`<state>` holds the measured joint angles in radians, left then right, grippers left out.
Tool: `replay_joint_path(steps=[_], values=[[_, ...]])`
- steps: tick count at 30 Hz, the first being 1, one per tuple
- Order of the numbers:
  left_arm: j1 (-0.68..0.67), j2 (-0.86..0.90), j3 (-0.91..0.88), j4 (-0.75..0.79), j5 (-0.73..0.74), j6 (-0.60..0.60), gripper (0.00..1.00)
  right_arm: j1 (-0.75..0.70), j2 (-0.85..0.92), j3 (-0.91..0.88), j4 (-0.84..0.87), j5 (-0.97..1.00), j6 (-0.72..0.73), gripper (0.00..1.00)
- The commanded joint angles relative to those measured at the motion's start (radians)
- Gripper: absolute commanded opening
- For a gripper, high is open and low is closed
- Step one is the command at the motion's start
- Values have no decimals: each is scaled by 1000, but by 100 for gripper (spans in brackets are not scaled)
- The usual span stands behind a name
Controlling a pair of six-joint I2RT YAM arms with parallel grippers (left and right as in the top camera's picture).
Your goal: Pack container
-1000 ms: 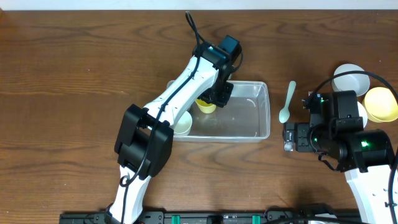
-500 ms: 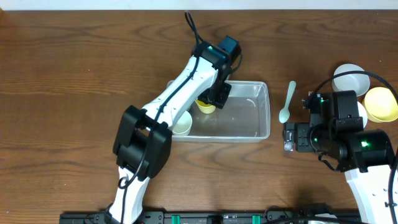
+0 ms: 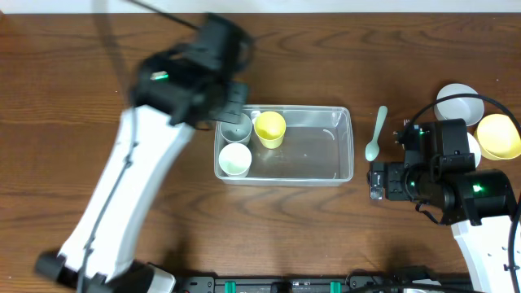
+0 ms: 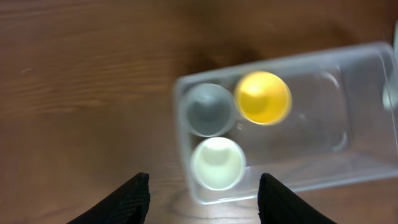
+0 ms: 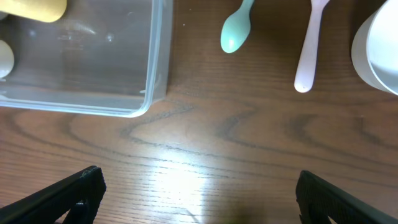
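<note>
- Desk [image 3: 73, 89]: brown wood, carries everything.
- L arm: 1 s and 0.5 s ago it reached over the container, claw down at the yellow cup. Now it's swung off to the far left w/ motion blur, so it's still moving. Left claw [image 4: 204, 186] part open, nothing in it.
- Container [image 3: 313, 150]: mid-desk, a bit right of centre, flat, open side up. Long axis runs left-right, short axis near-far, edges approx square to the desk edge. Hasn't shifted. Left third is full; middle and right are bare.
- R arm: parked near right, same spot as before. Right claw [image 5: 199, 190] spread, empty, hovering over bare wood just right of the container's near-right corner.
- Bowls: white bowl [image 3: 456, 99] and yellow bowl [image 3: 498, 134] at far right, outside the container, untouched.
- Cups, all inside at the left end:
  - yellow cup [image 3: 269, 129], far side, now standing free
  - grey cup [image 3: 236, 129], far-left corner
  - white cup [image 3: 235, 158], near-left corner
- Spoons: green spoon [image 3: 376, 134] lies near-far just right of the container; pale spoon [image 5: 309, 46] right of it, seen only from the R wrist.
- Judgement: yellow cup drop-off is done and the release was clean. Spoons and bowls prob. come next, w/ the R arm closest to them.
</note>
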<state>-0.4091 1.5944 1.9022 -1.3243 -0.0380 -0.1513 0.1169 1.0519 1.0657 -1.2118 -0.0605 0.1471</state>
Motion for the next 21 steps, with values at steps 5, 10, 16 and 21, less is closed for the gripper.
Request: replay_joint_path(steps=[5, 10, 16, 21], values=[[139, -195, -232, 17, 1, -23, 57, -16, -1, 204, -23, 176, 101, 99], [201, -367, -505, 111, 64, -32, 57, -136, 24, 402, -35, 255, 122, 99], [237, -502, -749, 200, 117, -72, 58, -424, 170, 543, -82, 254, 61, 99], [237, -521, -833, 215, 117, -72, 64, -555, 363, 542, -95, 216, -39, 99]])
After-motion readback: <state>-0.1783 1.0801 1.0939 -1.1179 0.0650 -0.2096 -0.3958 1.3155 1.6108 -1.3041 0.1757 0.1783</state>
